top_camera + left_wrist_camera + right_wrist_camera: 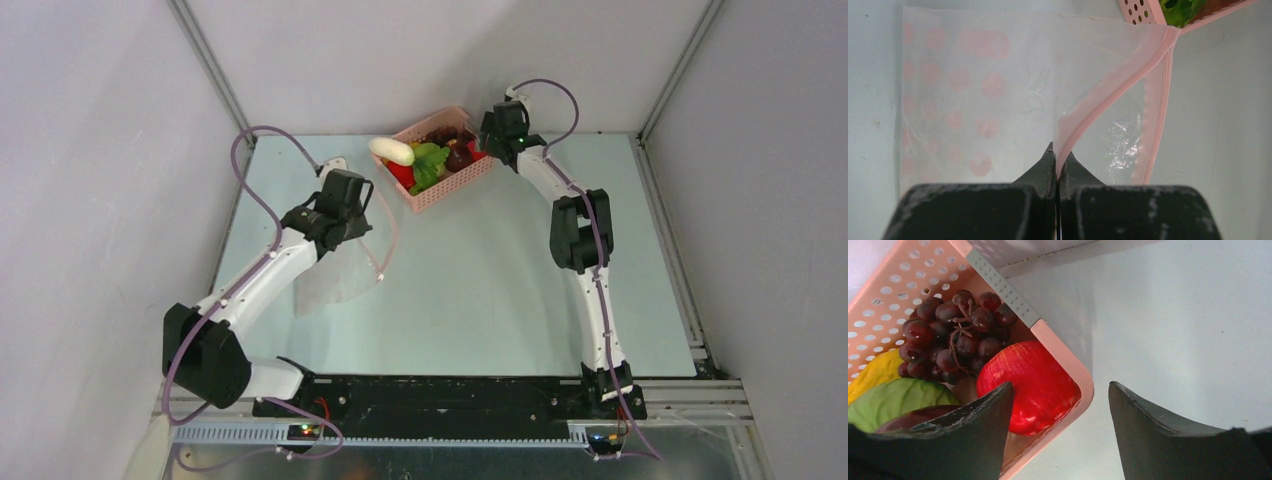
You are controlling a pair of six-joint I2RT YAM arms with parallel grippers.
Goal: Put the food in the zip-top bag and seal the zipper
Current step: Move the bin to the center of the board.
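My right claw (1060, 386) wide over pink slatted basket (1068, 371) corner; round red toy fruit (1030, 382) at its 9 o'clock.
Left claw (1058, 157) pinches pink zipper strip (1108, 90) of clear dotted bag (973, 100), 7 o'clock from basket.

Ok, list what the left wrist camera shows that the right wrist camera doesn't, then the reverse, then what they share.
Left wrist only: the zip-top bag with pink dots, one side of its zipper pinched in the shut left gripper, the other side lying flat.
Right wrist only: the dark grapes, the red piece and the yellow piece, seen past the open right gripper.
Both: a corner of the pink basket, the leafy green piece inside it, and the pale table.
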